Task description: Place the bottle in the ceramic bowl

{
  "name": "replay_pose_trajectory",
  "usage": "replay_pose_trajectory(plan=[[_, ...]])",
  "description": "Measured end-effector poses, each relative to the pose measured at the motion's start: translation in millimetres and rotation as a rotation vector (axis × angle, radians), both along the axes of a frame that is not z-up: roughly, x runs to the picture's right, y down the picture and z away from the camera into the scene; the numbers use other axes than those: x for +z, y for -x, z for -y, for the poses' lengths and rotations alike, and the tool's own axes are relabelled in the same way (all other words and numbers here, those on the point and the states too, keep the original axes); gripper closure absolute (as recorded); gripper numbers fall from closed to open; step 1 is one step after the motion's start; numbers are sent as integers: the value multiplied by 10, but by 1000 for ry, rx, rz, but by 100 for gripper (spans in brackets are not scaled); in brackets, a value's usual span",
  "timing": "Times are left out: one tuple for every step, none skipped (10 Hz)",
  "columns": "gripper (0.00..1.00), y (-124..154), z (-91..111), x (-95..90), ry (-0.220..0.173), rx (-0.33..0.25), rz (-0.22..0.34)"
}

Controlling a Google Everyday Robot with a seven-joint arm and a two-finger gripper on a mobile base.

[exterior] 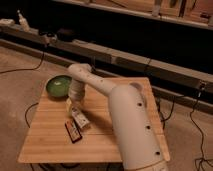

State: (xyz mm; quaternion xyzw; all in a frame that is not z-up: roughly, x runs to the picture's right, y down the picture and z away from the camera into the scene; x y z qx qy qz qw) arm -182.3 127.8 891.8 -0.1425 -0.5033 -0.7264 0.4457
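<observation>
The green ceramic bowl (58, 85) sits at the table's far left corner. My white arm reaches from the lower right across the table. My gripper (74, 100) points down just right of and in front of the bowl, close above the tabletop. A small pale object (69, 105) shows at the gripper's lower left edge; I cannot tell whether it is the bottle, or where the bottle is.
A flat red-and-black box (73, 132) lies in front of the gripper. The wooden table (115, 145) stands on carpet. Cables run on the floor, and a dark ledge runs behind.
</observation>
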Motion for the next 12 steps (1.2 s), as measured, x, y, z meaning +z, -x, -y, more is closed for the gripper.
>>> replay_pose_trajectory(plan=[[73, -7, 27, -9, -7, 7, -14], [83, -29, 73, -17, -11, 27, -36], [92, -65, 156, -39, -13, 66, -64], [99, -132, 271, -62, -29, 106, -91], [100, -219, 369, -85, -47, 133, -115], [100, -293, 420, -111, -62, 148, -137], [100, -318, 461, -133, -67, 171, -150], [100, -355, 545, -163, -70, 215, -168], [100, -406, 712, -211, -74, 298, -195], [100, -435, 856, -243, -76, 372, -215], [100, -456, 1057, -267, -75, 477, -239], [100, -507, 1309, -250, -79, 614, -266]])
